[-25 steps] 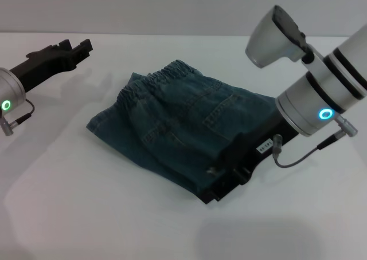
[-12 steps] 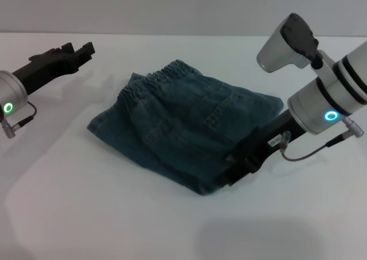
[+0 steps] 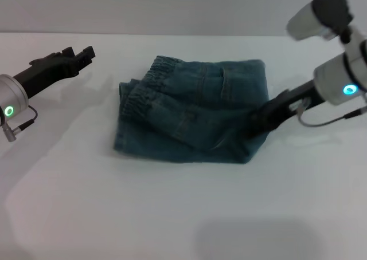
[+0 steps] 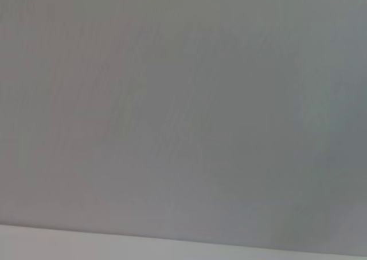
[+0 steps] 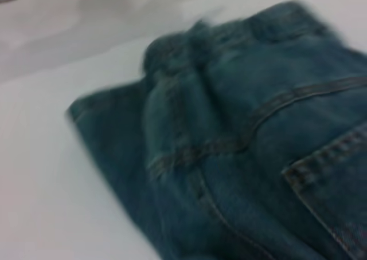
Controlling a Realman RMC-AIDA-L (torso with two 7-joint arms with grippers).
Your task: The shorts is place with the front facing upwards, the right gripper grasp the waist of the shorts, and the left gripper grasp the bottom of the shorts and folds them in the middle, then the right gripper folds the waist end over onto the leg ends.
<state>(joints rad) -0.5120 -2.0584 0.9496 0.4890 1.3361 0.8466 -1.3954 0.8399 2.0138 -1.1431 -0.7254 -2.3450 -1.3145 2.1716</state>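
Observation:
The shorts [image 3: 195, 111] lie folded into a compact denim block in the middle of the white table [image 3: 172, 214]. The waist of the shorts [image 3: 140, 88], ruched and puckered, sits on top at the block's left end. The bottom of the shorts and the leg ends stick out from under the waist at the left. My right gripper [image 3: 254, 125] is low at the middle of the block's right end, shut on the denim edge there. Its wrist view shows the shorts [image 5: 229, 157] close up with the gathered waist [image 5: 178, 48]. My left gripper [image 3: 80, 55] hangs open above the table at the far left, away from the cloth.
The right arm's white forearm [image 3: 338, 82] and its grey cable [image 3: 321, 119] hang over the table's right side. The left wrist view shows only a grey wall [image 4: 183, 99] and a strip of table.
My right gripper pulled back to the right and away from me with the denim edge in it. The shorts swung round and slid that way. The left gripper barely moved.

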